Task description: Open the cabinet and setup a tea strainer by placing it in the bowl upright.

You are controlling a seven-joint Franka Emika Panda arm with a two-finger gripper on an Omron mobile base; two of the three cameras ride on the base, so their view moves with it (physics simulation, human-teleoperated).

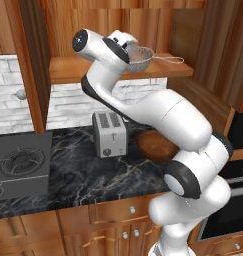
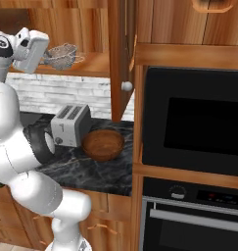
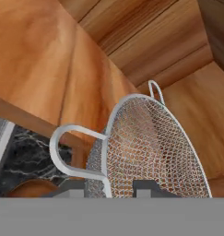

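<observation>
The cabinet (image 1: 118, 70) is open, and its 2 doors stand swung out to the sides. The gripper (image 1: 134, 56) is up at the wooden shelf inside. Its 2 small fingers pinch the rim of the tea strainer (image 1: 142, 57), and in the hand view the rim sits between the 2 dark tips. The strainer is tipped on its side, just over the shelf, with its wire handle (image 1: 170, 60) pointing away from the arm. Down below, the brown bowl (image 2: 103, 143) sits on the dark counter (image 1: 83, 175), just beside the silver toaster (image 1: 109, 133).
</observation>
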